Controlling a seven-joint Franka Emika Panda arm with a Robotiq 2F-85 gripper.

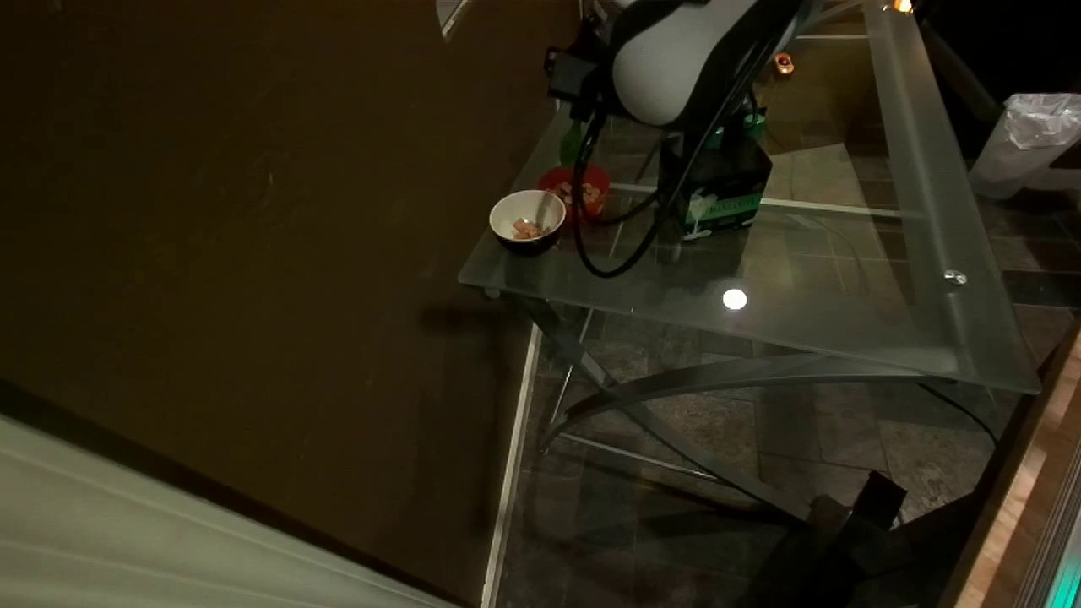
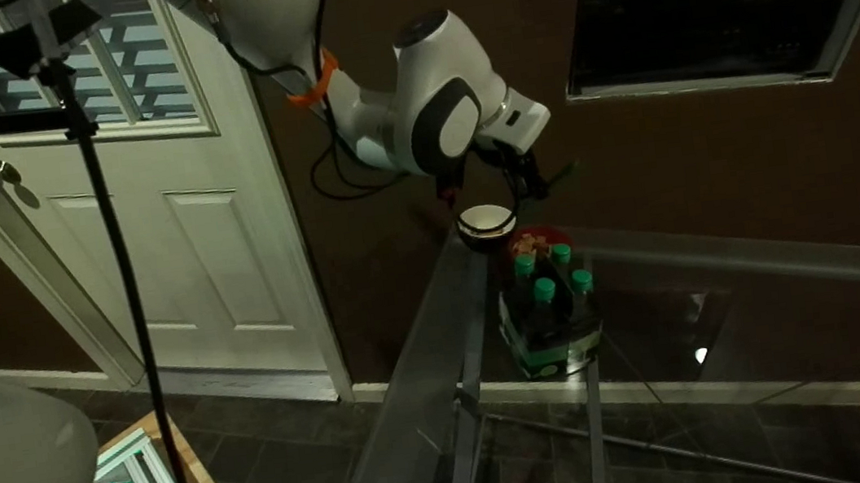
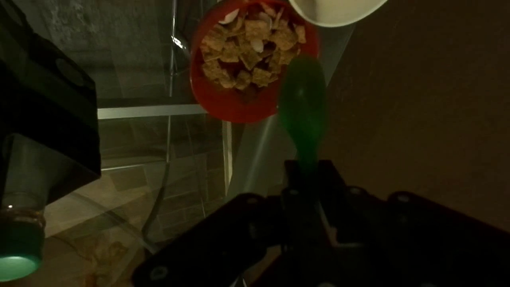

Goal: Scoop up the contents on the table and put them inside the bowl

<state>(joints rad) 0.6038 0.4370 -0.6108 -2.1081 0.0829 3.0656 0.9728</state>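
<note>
Spillage looks the likeliest trouble from here: gripper (image 3: 307,169) is clamped on the handle of a green spoon (image 3: 303,99), and pushing that into the cereal (image 3: 251,48) could twist it in the grip, or a tilt on the carry could shed pieces onto the glass table (image 1: 844,321). No load on the spoon that I can make out. Wrist view puts its tip across the rim of the red container (image 3: 231,109), yet in an exterior view the spoon (image 2: 562,174) hangs above, well apart. Second worry, a black cable (image 1: 604,274): slack loop dangling near both vessels, apt to catch a rim if the arm swings low; whether it touches anything, cannot tell. Third, the white bowl (image 1: 525,207) stands upright near a corner by the brown wall (image 1: 253,211), so a knock might send it over the edge. Hard scooping may also slide the red container into it, as they sit side by side, contact unclear. Containers: red one has the bigger heap, squarish brown bits with a few pale slivers, bare red showing on the side toward the gripper. White bowl, dark outside and pale within, has a small pile at the bottom, so the job is probably part done. Dark bottle pack (image 1: 730,198) stands near the red container, four green-capped bottles (image 2: 544,291) upright in it; how full they are, too dim to tell.
</note>
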